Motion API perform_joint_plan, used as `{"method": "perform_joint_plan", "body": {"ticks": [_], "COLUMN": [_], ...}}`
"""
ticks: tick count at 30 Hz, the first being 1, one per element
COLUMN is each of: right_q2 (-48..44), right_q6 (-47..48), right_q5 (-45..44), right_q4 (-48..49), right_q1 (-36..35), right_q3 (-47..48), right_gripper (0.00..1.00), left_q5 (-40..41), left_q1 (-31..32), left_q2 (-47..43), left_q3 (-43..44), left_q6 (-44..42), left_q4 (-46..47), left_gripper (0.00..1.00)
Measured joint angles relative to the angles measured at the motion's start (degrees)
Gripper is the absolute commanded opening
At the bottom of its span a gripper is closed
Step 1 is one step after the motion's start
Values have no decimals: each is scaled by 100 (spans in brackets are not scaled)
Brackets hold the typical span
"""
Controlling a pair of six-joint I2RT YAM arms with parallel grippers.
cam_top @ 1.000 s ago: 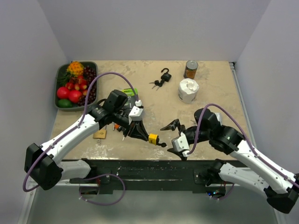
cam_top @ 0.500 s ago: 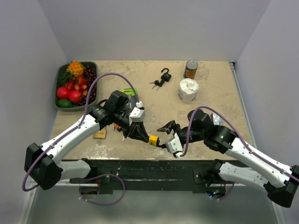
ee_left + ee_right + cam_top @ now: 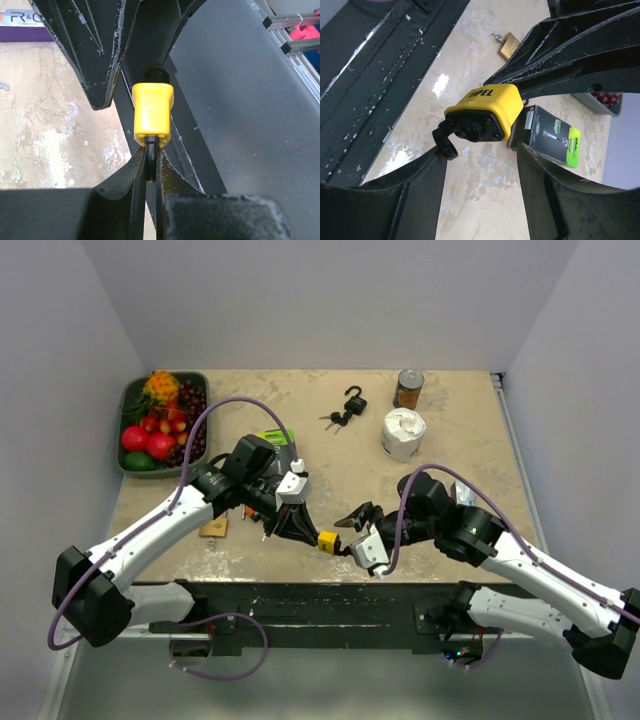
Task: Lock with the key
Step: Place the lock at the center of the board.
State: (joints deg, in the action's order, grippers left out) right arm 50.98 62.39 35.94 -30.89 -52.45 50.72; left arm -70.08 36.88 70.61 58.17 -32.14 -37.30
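Right at the near edge of the beige stone-look desk [image 3: 460, 430], the yellow block-shaped padlock [image 3: 328, 537] hangs in the air between the two arms. The left claw [image 3: 312, 531] is clamped on its black shackle. In the left wrist view the fingers [image 3: 127, 185] pinch that loop, so whether the shackle is clicked home or popped is hidden from me. The keyhole end faces the right arm, and what looks like a small black-headed key [image 3: 445, 141] sticks out of it, off to one side of the lock face. The right claw [image 3: 482, 155] is spread wide, one finger either side of the key head, touching nothing as far as I can tell.

So the step in hand looks like: grab the key head and turn it. My two cents on doing it well:

- Centre the right claw on the key head, not the yellow body, since the two sit close together.
- Close on the flat faces of the head so it can't spin in the grip.
- Twist about the key's own axis with the wrist lined up on the keyhole. Any sideways pull will probably just swing the padlock on its shackle.
- The left claw needs to hold firm against that twist.

Further out, a brass padlock [image 3: 213, 528] lies on the desk by the left arm, and a black padlock with keys [image 3: 350, 402] sits well back. Neither matters here.
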Motion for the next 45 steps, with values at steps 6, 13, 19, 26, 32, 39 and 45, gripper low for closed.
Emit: {"method": "perform_joint_plan", "body": {"ticks": [6,13,19,26,32,39,45], "right_q2": [146,273,302,302,313,407,422], "right_q6": [-122,-269,-306,-306,-339,-459,-505], "right_q5": [59,122,186,278,278,278,291], "right_q4": [-208,-323,-553,-636,-586,-439,-420], "right_q1": [-4,-4,-4,-4,-4,-7,-7], "right_q3": [210,308,468,531,529,522,503], "right_gripper": [55,61,61,56,54,49,43], "left_q5": [2,28,85,164,177,256,306], "left_q1": [0,2,2,2,4,68,103], "left_q2": [2,13,28,68,70,81,81], "left_q3": [0,0,0,0,0,0,0], "left_q6": [-20,-26,-31,-33,-31,-31,-31], "left_q4": [-15,-61,-61,-57,-52,-57,-57], "left_gripper": [0,0,0,0,0,0,0]}}
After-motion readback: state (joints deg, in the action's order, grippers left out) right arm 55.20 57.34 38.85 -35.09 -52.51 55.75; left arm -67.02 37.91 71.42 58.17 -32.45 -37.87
